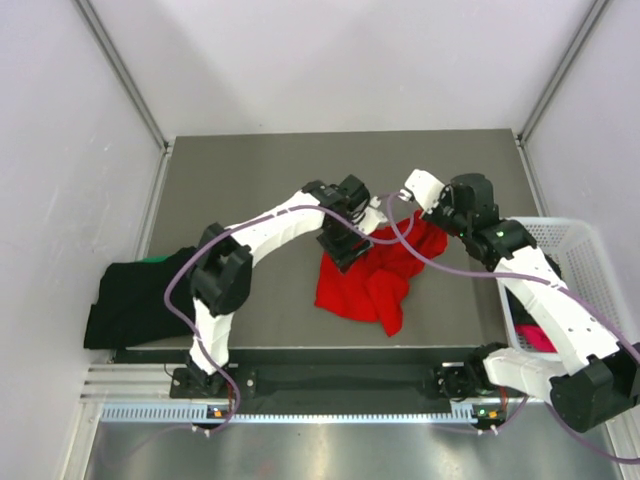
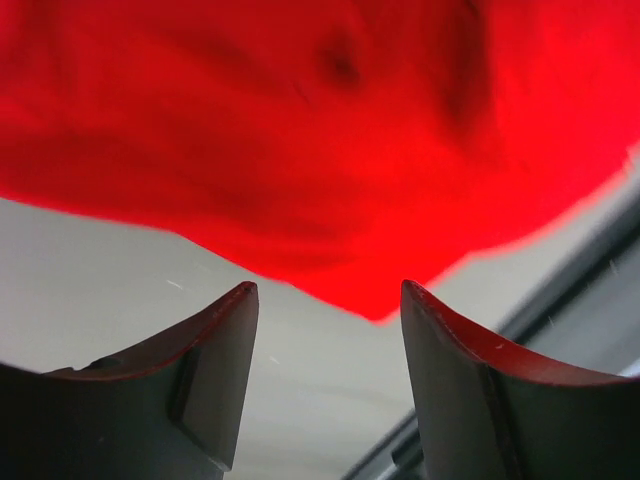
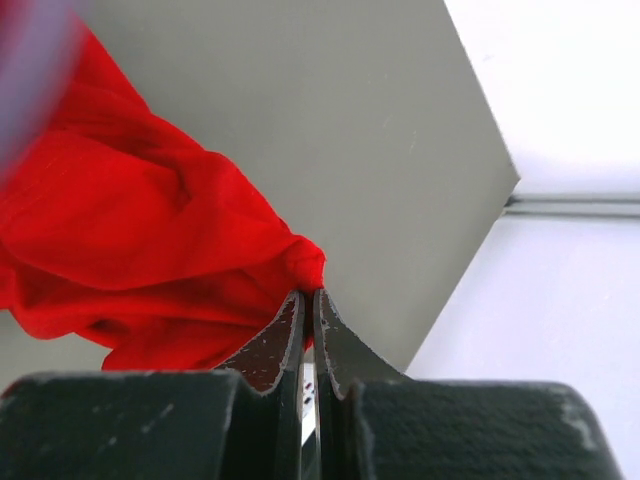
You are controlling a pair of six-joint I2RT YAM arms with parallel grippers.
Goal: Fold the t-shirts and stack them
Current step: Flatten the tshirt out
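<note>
The bright red t-shirt [image 1: 375, 275] lies crumpled in the middle of the grey table [image 1: 260, 180], partly lifted at its far right corner. My right gripper [image 1: 432, 222] is shut on that corner; in the right wrist view the gripper [image 3: 309, 293] pinches a bunched tip of the red t-shirt [image 3: 130, 250]. My left gripper [image 1: 342, 258] is open and empty at the shirt's upper left edge. In the left wrist view the gripper [image 2: 328, 295] has its jaws wide apart, and the red t-shirt [image 2: 300, 130] hangs just beyond the tips, apart from them.
A black t-shirt [image 1: 135, 300] lies at the table's left edge with a bit of green t-shirt [image 1: 155, 260] showing behind it. A white mesh basket [image 1: 590, 250] stands at the right and holds a magenta-pink t-shirt [image 1: 535, 338]. White walls surround the table.
</note>
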